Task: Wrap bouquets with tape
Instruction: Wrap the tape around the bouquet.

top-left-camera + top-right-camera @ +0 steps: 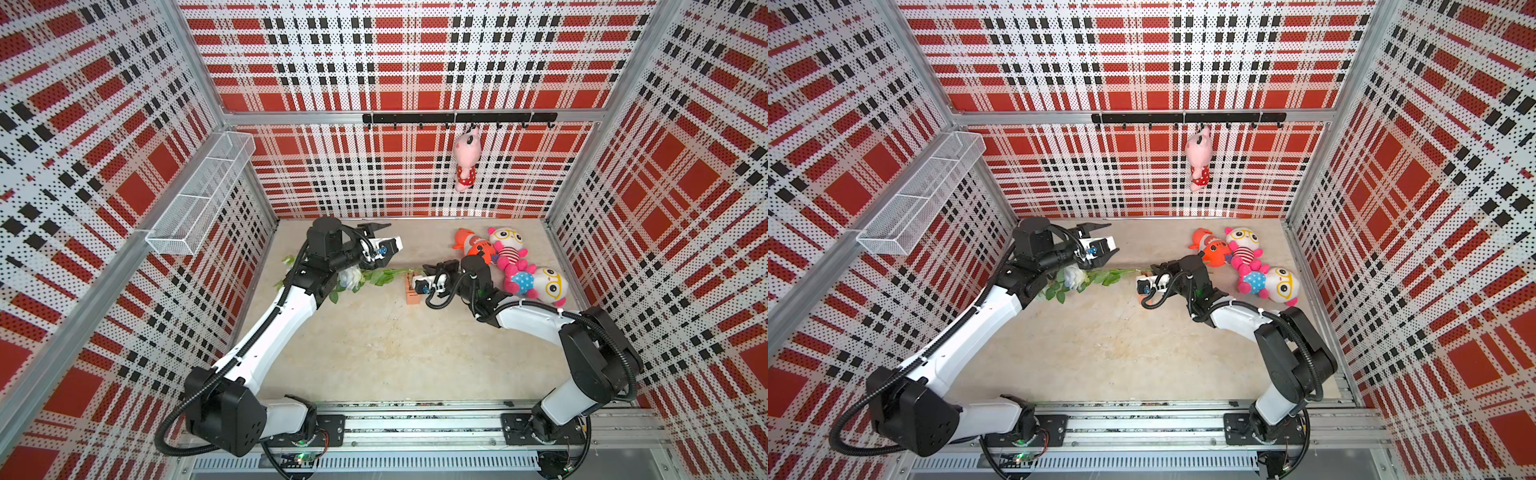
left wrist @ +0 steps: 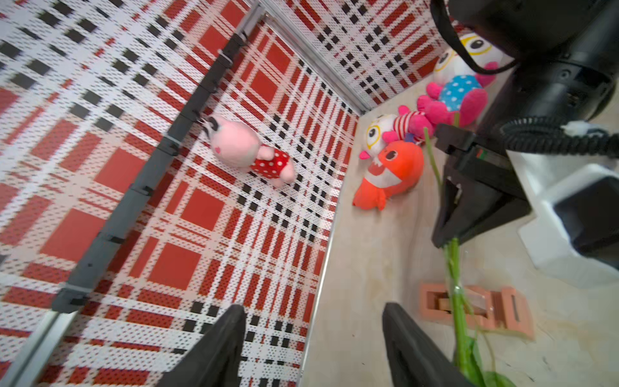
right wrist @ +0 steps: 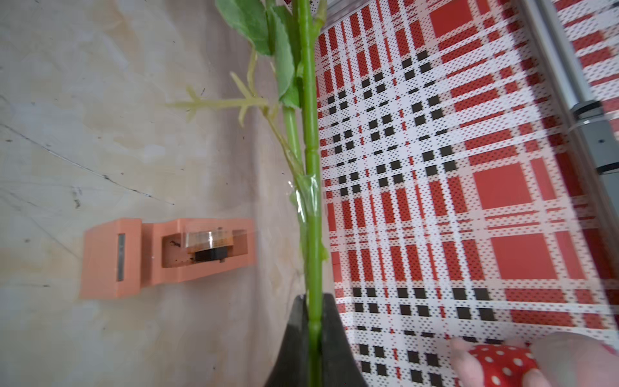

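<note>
Lost part of the bouquet [image 1: 351, 277] under the left arm in both top views. Caught only a patch of pale rose head and some leaves, left of frame centre. Could not see the stem ends either, buried between the fingers of the right pincer [image 3: 314, 300], found clamped together on the green stems. Caught the tape dispenser [image 1: 411, 293] only in part in a top view, just below the stems at frame centre, with the right pincer's body over one side. Got it far clearer in the right wrist view, resting on the worktop [image 1: 374, 353] near the stems. Could not tell whether touching them.

Traced the bouquet's long axis left to right across the top views, nearly level, flower head toward the left edge and cut ends toward the right. Made out a band of clear tape [image 3: 306, 197] wound round the stems, between the leaves and the right pincer. Read the dispenser's long axis as running up and down the frame in a top view, crosswise to the stems.

Found the left pincer [image 2: 314, 306] with fingers well apart and nothing between them, just above the bouquet in the frame of the top views.

Could not read the small coloured label [image 2: 482, 154] on the right pincer's body, too blurred. Noted plush toys [image 1: 511, 266] heaped right of the right pincer, and a pink plush [image 1: 465, 160] hanging from the hook rail [image 1: 457, 118] in the upper middle of the frame.
</note>
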